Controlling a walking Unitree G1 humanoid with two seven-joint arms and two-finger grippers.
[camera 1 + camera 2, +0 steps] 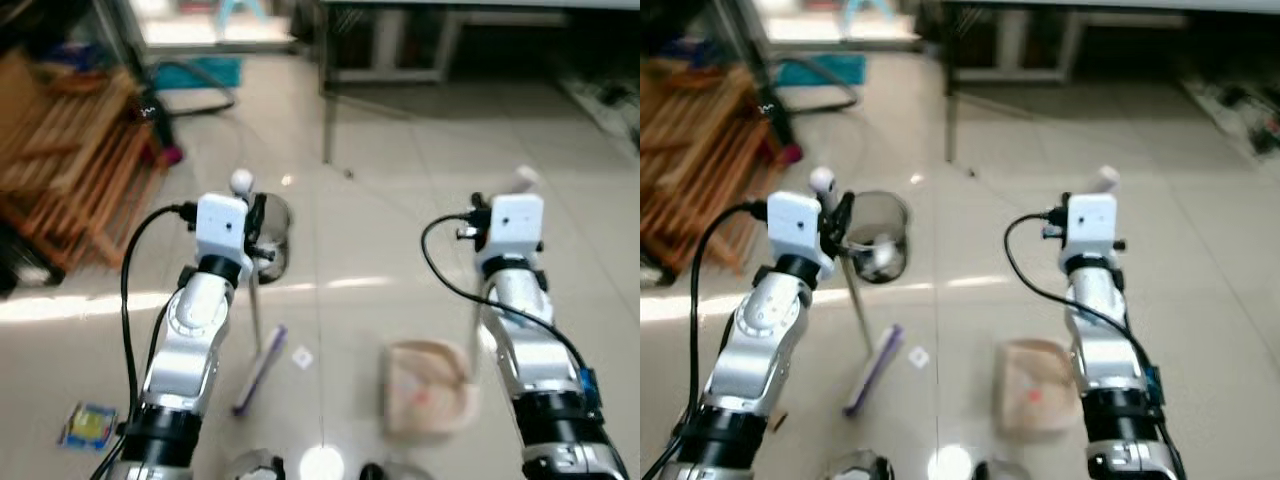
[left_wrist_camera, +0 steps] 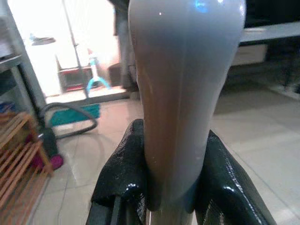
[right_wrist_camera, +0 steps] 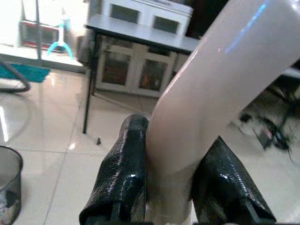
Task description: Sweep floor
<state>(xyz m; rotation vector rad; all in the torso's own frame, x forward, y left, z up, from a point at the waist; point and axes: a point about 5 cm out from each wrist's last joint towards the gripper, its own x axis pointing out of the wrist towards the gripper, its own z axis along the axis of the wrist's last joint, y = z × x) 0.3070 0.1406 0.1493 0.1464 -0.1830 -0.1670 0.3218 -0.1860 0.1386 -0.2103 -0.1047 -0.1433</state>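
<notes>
My left gripper (image 2: 172, 187) is shut on the pale handle of a broom (image 1: 254, 300). The handle stands nearly upright, and its purple head (image 1: 259, 370) rests on the tiled floor between my arms. My right gripper (image 3: 171, 187) is shut on the whitish handle of a dustpan (image 1: 430, 400), a pale pink pan that sits on the floor just left of my right arm. A small white scrap (image 1: 302, 357) lies on the tiles between the broom head and the dustpan. Both arms are raised in front of me at about the same height.
A metal mesh bin (image 1: 272, 235) stands just beyond the broom. A wooden rack (image 1: 70, 170) is at the left, a table leg (image 1: 327, 110) and cabinets are ahead, and a teal mat with a hose (image 1: 200, 75) is at the back left. A colourful packet (image 1: 88, 425) lies near my left side.
</notes>
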